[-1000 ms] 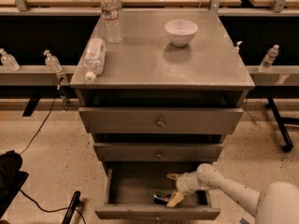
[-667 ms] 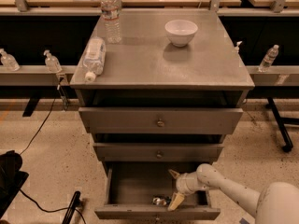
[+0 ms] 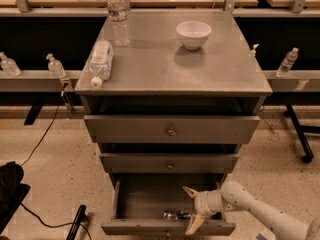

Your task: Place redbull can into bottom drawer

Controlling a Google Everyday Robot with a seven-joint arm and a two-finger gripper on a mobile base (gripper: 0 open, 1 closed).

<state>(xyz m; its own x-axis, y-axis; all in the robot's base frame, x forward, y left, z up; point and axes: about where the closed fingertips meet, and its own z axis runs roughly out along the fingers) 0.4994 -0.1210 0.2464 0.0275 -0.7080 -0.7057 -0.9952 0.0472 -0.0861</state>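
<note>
Fingers (image 3: 190, 191) spread wide, nothing pinched. Gripper (image 3: 187, 210) low over right front of bottom drawer (image 3: 145, 199). Redbull can (image 3: 173, 215) lies on its side inside, just left of gripper. I'd lift straight up, slow, clear of can.

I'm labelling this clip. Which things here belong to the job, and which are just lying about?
Job:
redbull can, lying in the bottom drawer
gripper, open, just right of the can

Lying about:
upright bottle, lying bottle and bowl, all on the cabinet top
</note>
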